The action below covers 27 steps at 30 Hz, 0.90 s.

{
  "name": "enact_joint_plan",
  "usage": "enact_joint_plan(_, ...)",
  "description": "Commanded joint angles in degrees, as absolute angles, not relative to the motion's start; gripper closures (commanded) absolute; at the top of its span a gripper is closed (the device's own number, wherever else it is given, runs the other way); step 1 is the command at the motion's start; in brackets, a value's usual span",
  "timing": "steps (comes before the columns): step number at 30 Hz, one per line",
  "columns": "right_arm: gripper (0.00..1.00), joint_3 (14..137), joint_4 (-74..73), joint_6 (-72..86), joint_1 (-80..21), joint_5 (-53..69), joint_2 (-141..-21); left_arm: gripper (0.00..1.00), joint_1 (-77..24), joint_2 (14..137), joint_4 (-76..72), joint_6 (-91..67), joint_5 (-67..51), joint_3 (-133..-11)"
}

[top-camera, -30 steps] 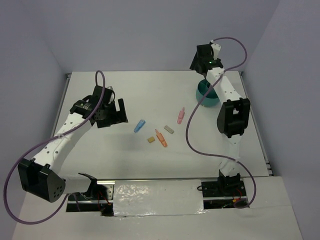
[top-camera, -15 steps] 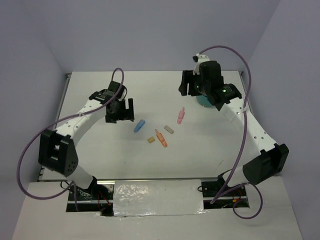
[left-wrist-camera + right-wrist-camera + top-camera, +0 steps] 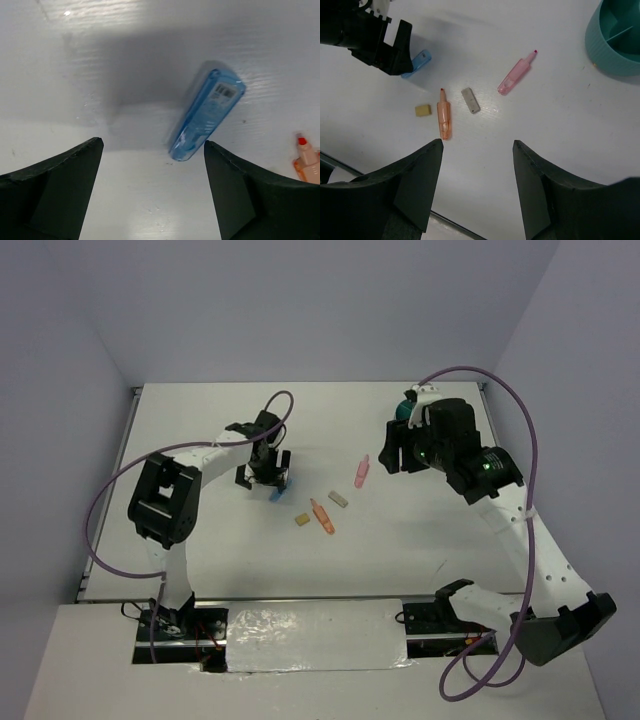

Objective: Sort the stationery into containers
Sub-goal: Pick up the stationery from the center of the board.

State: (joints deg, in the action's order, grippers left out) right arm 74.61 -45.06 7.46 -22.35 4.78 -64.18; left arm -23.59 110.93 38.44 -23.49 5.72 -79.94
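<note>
Five stationery pieces lie mid-table: a blue eraser case (image 3: pixel 277 491), a pink marker (image 3: pixel 361 471), an orange marker (image 3: pixel 322 517), a grey block (image 3: pixel 338 499) and a tan block (image 3: pixel 302 521). My left gripper (image 3: pixel 265 474) is open, low over the table, with the blue case (image 3: pixel 207 117) just ahead of its right finger. My right gripper (image 3: pixel 396 456) is open and empty, high above the table right of the pink marker (image 3: pixel 516 75). The teal organiser cup (image 3: pixel 403 408) is mostly hidden behind the right arm; its rim shows in the right wrist view (image 3: pixel 615 40).
The right wrist view shows the orange marker (image 3: pixel 444 117), grey block (image 3: pixel 470 100), tan block (image 3: pixel 423 110), blue case (image 3: pixel 417 62) and left gripper (image 3: pixel 380 37). The orange marker's tip (image 3: pixel 307 162) shows at the left wrist view's right edge. The table's front edge (image 3: pixel 450 222) lies below.
My left gripper moved right and down to the blue case. My right arm swung away from the teal cup toward the table's middle, above the pink marker.
</note>
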Motion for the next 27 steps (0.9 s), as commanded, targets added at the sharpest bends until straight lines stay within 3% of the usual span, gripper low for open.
enact_joint_plan(1, 0.34, 73.56, -47.28, 5.80, -22.15, 5.10, -63.46, 0.05, -26.28, 111.36, 36.74, -21.97, 8.09, -81.04)
enact_joint_plan(12, 0.33, 74.09, -47.64, 5.89, -22.15, 7.12, -63.63, 0.10, -27.86, 113.46, 33.66, -22.50, 9.93, -77.87)
enact_joint_plan(18, 0.33, 75.06, -47.55, 6.15, -22.24, 7.39, -63.63, 0.28, -28.39, 116.28, 32.70, -22.85, 10.90, -77.71)
enact_joint_plan(21, 0.33, 75.15, -47.29, 6.50, -22.24, 7.29, -63.02, 0.47, -28.74, 115.31, 31.20, -23.20, 9.67, -76.12)
enact_joint_plan(22, 0.33, 74.89, -46.94, 6.59, -22.15, 7.38, -62.58, 0.61, -28.65, 115.23, 31.11, -23.46, 9.15, -75.85)
enact_joint_plan(24, 0.33, 74.53, -46.58, 7.12, -22.15, 7.56, -62.32, 0.73, -28.74, 115.31, 30.94, -23.29, 8.09, -75.24)
enact_joint_plan(25, 0.33, 74.01, -46.15, 7.29, -22.15, 7.82, -61.88, 0.84, -28.74, 115.14, 30.76, -23.20, 7.39, -74.97)
enact_joint_plan(27, 0.33, 73.39, -45.70, 8.00, -22.24, 8.26, -61.61, 0.93, -29.00, 113.92, 30.32, -23.03, 6.24, -74.01)
